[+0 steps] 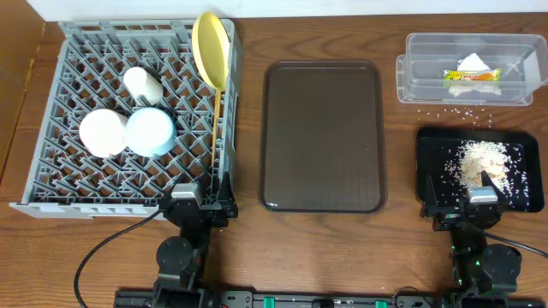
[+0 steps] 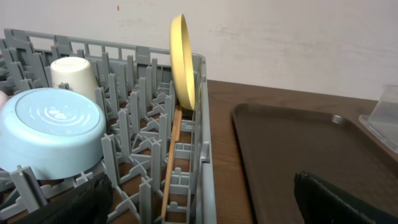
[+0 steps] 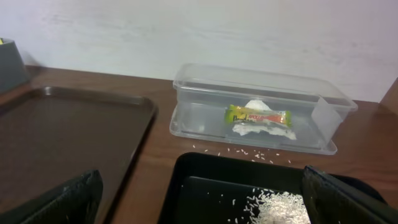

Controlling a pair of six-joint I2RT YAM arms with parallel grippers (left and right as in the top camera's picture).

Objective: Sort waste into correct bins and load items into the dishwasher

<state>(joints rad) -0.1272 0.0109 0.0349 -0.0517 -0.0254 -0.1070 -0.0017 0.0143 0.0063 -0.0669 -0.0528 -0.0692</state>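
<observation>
The grey dish rack (image 1: pixel 51 184) holds a white cup (image 1: pixel 142 84), a white bowl (image 1: pixel 103 132), a light blue bowl (image 1: pixel 151 131), an upright yellow plate (image 1: pixel 211 49) and wooden chopsticks (image 1: pixel 214 128). The clear tub (image 1: pixel 411 81) holds the green-and-yellow wrapper (image 1: pixel 471 75) and the white napkin (image 1: pixel 475 62). The black tray (image 1: pixel 432 154) holds rice crumbs (image 1: pixel 484 162). My left gripper (image 1: pixel 201 205) is open and empty at the rack's near right corner (image 2: pixel 205 205). My right gripper (image 1: pixel 467 205) is open and empty over the black tray's near edge (image 3: pixel 199 199).
A brown serving tray (image 1: pixel 322 137) lies between rack and bins, bare. Loose rice grains (image 1: pixel 454 111) lie on the wood between the clear tub and the black tray. A pale wall stands behind the table.
</observation>
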